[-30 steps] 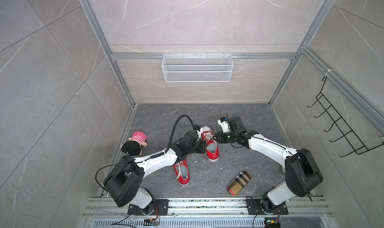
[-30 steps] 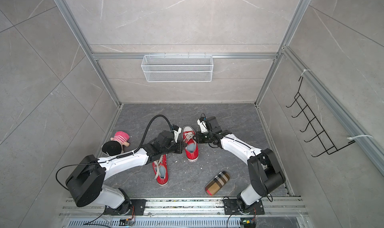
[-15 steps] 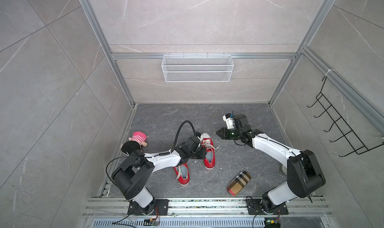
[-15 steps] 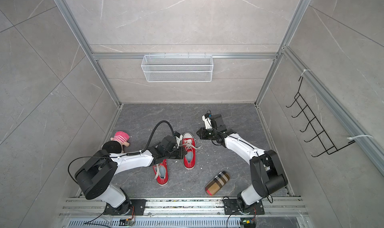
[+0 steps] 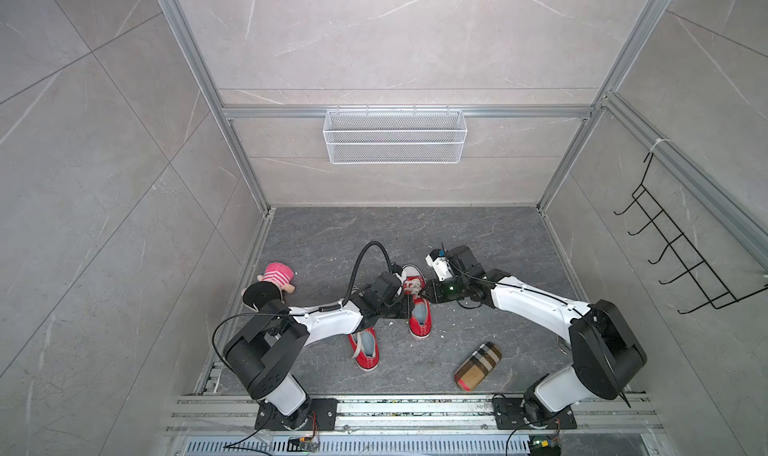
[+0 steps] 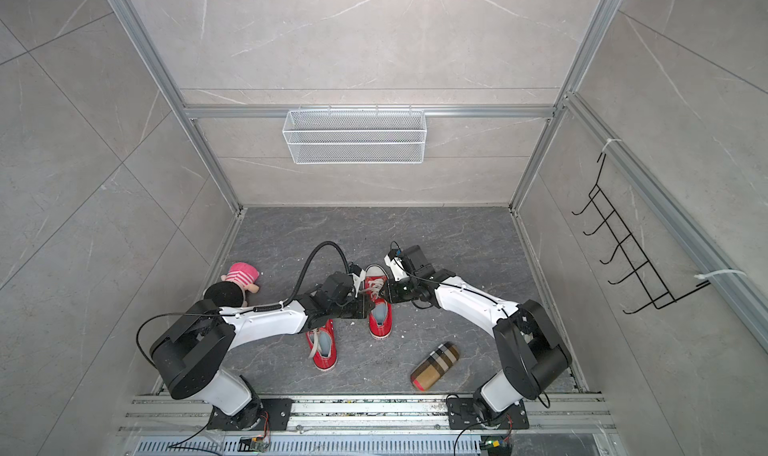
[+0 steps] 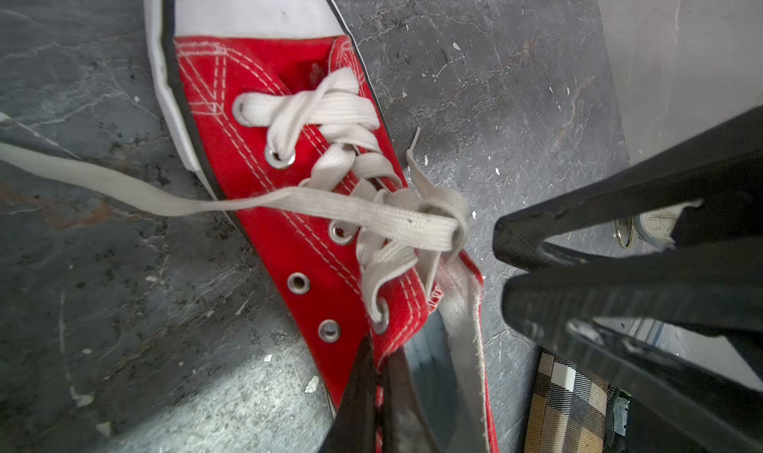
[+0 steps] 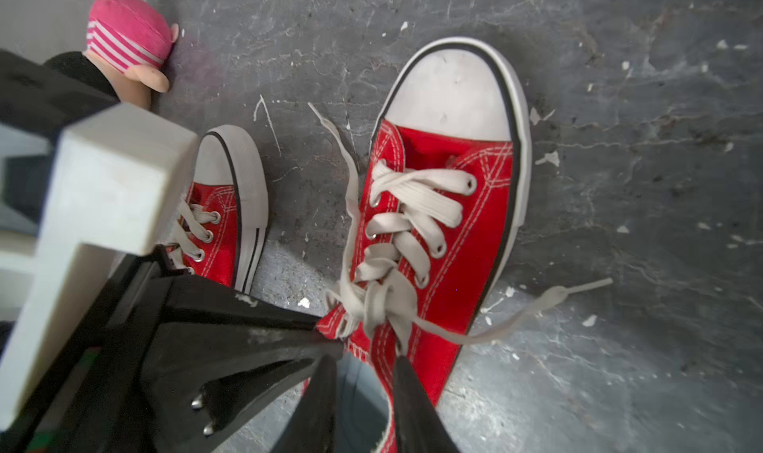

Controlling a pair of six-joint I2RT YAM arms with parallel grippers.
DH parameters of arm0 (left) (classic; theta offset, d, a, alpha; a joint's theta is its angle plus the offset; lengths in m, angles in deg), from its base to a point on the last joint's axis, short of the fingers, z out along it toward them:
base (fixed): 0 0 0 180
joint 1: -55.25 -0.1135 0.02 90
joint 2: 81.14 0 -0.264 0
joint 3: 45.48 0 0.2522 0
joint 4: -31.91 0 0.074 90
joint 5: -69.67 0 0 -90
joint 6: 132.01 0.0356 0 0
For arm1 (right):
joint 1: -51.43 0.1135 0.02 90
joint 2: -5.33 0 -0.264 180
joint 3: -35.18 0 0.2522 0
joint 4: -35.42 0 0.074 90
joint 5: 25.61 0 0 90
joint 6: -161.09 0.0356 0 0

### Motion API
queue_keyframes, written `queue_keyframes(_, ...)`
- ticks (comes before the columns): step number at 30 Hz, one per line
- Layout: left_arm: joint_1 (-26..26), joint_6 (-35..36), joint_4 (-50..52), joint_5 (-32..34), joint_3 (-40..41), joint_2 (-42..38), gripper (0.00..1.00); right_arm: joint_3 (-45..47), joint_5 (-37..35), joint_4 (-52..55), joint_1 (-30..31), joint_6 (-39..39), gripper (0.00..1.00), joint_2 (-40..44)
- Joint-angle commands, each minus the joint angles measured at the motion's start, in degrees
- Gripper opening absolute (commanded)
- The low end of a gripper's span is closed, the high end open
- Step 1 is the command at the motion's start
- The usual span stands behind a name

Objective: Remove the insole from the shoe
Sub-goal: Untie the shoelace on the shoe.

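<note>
1. The shoe (image 5: 420, 324) stands near the middle of the floor (image 5: 332, 233), toe towards the back edge. Its grey insole (image 7: 429, 372) is inside.
2. The left gripper (image 7: 377, 372) is pressed together on the shoe's collar. It should anchor firmly.
3. The right gripper (image 8: 364, 358) hovers over the opening, narrowly spread and pinching nothing visible. It should probably dip to an insole edge, nip it and peel upward.
4. Hidden: the insole's edges and its forepart under the laces (image 8: 413, 207) — glued or loose, I cannot tell.

left gripper (image 7: 379, 358) pinching red shoe (image 7: 264, 174) collar edge.
</note>
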Motion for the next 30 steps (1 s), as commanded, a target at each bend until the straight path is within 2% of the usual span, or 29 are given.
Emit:
queue_keyframes(1, 0.3, -0.5, -2.4, 0.2, -0.9, -0.7, 0.00, -3.0, -2.8, 3.1, 0.9, -1.3, 0.27, -1.1)
queue_keyframes(10, 0.7, -0.4, -2.4, 0.1, -1.6, -1.0, 0.00, -6.6, -6.0, 7.3, 2.2, -0.3, 0.26, -3.2)
queue_keyframes(25, 1.1, 0.1, -2.6, -0.5, -3.2, -1.2, 0.00, -10.9, -6.5, 11.4, 2.8, -0.6, 0.24, -6.2)
queue_keyframes(30, 1.2, 0.1, -2.7, -0.6, -3.6, -1.2, 0.00, -11.0, -6.6, 11.6, 2.9, -0.7, 0.19, -6.3)
